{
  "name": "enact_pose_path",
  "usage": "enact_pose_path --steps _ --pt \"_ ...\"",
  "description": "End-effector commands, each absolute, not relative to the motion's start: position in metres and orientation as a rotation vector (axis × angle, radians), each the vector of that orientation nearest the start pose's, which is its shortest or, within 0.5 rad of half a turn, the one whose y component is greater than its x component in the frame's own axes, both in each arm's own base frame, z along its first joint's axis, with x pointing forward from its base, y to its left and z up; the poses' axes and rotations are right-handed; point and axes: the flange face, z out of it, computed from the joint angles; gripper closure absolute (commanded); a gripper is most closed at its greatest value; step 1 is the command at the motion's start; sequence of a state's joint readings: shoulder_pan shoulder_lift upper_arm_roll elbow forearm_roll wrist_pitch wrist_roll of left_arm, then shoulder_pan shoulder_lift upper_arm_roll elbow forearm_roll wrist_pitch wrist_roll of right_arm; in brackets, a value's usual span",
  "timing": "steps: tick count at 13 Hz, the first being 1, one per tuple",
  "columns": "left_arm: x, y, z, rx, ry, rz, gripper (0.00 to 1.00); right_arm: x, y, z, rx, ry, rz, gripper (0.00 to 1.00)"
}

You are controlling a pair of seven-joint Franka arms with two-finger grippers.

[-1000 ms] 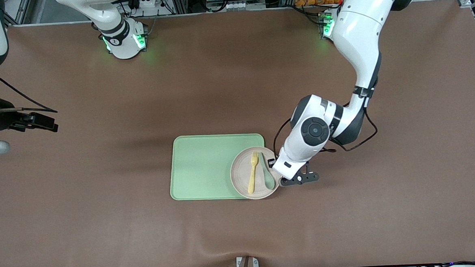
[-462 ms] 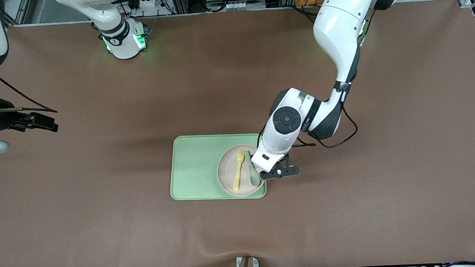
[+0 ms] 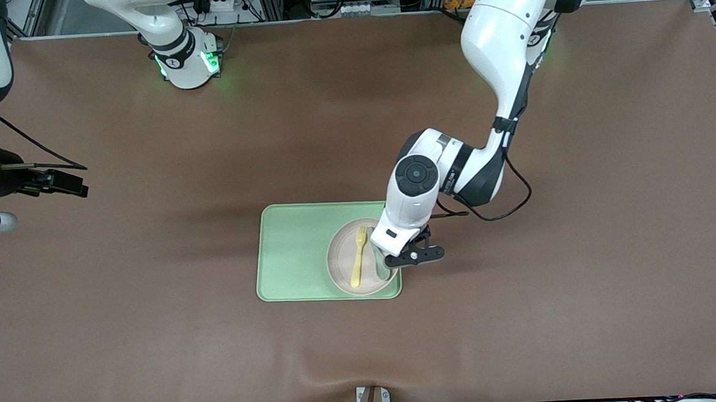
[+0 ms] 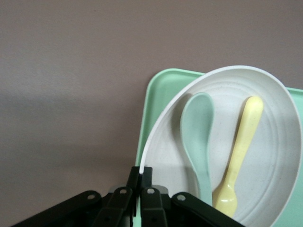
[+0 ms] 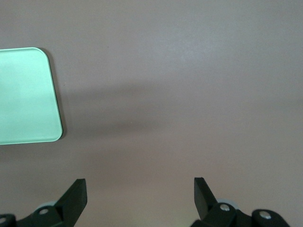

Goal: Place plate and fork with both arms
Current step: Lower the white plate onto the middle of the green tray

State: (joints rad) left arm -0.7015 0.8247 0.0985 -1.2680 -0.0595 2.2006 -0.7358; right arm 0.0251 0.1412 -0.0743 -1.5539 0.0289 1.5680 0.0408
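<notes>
Now the plate (image 3: 352,257), carrying the fork (image 3: 357,258) and a spoon (image 4: 198,137), has been carried from the tray's (image 3: 293,253) edge fully onto it; setting down looks near. Left tool (image 3: 398,261) is clamped on the plate's rim. Right tool (image 5: 139,198) waits wide open, empty, over bare desk (image 3: 582,275). No readable writing.

tray (image 3: 293,253): light green, rectangular, flat on bench mid-area | spoon (image 3: 381,266): teal-green, lying toward the left arm's end of tray | bench (image 3: 156,334): brown cover, wrinkled at camera-side edge
</notes>
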Motion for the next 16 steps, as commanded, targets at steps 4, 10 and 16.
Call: enact_pose_path --steps 4,10,16 --pt "0.616 -0.477 0.269 -3.319 -0.454 -0.165 1.0 0.585 -0.023 0.554 -3.099 0.156 0.185 0.0" --pt "0.613 -0.479 0.238 -3.359 -0.592 -0.099 1.0 0.586 -0.022 0.553 -3.1 0.154 0.185 0.0" --pt "0.592 -0.503 0.218 -3.392 -0.633 -0.053 1.0 0.585 -0.023 0.553 -3.099 0.156 0.19 0.0"
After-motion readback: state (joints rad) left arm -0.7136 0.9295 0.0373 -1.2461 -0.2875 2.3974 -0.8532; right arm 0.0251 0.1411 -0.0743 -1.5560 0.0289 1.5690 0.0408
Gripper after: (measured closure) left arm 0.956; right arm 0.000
